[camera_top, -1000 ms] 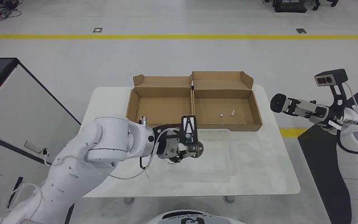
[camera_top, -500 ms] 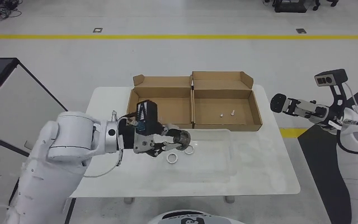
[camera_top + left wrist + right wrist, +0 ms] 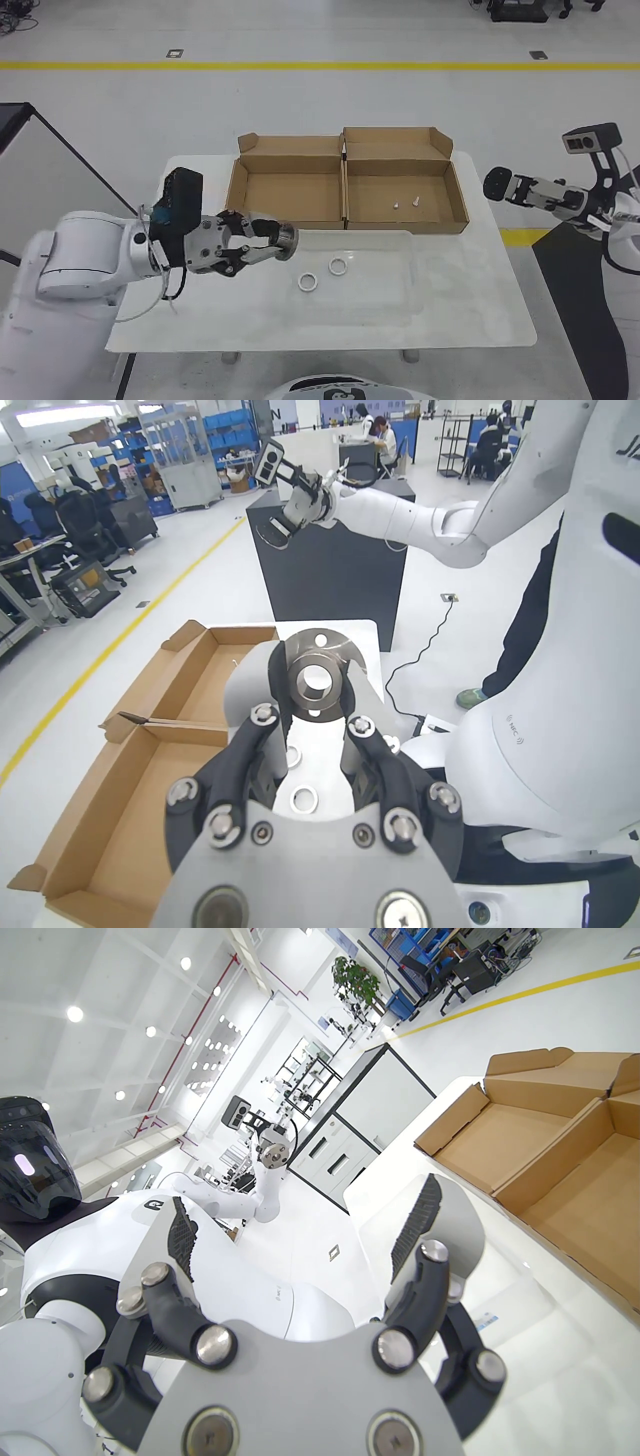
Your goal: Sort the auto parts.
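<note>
Top view: left arm stretched high across the table's (image 3: pixel 480 300) left side. Left gripper (image 3: pixel 272 240) points sideways, fingers clamped on a metal flange (image 3: pixel 286 238). Flange is held well above the left end of the clear tray (image 3: pixel 390 290), just in front of the left box (image 3: pixel 290 195). Right gripper (image 3: pixel 497 185) is off the table's right edge, fingers spread apart. Tray: two white rings (image 3: pixel 308 283), near each other. Right box (image 3: pixel 370 200): two small white parts (image 3: pixel 397 203).

Open space ahead
</note>
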Controlling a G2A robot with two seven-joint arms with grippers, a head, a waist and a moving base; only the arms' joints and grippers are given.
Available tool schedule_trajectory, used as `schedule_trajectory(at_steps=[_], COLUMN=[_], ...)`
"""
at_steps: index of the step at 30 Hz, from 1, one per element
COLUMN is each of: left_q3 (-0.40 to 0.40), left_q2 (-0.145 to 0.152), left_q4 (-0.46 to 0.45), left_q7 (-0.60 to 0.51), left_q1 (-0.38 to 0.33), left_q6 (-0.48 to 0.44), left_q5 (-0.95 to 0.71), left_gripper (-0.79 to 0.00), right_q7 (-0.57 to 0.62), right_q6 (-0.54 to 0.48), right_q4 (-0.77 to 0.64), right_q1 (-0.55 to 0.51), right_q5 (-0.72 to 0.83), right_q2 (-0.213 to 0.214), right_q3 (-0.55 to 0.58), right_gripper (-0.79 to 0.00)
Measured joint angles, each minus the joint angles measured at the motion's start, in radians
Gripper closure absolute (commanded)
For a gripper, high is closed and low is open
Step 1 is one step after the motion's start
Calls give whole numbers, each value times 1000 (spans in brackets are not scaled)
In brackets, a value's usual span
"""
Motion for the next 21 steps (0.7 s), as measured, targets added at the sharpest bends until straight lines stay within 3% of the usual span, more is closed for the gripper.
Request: schedule_trajectory(at_steps=[12, 21], left_q3=[-88, -93], left_q2=[19, 21], left_q4=[17, 18], left_q7=[42, 47], left_q1=[73, 78], left_q6=[-31, -32], left_q5=[-126, -136], left_gripper=[0, 0], right_q7=[0, 0], right_q6=[0, 0], right_q4=[0, 0], right_q1=[0, 0], right_q5=[0, 0], right_q2=[0, 0], right_q3=[0, 0], right_gripper=[-785, -785])
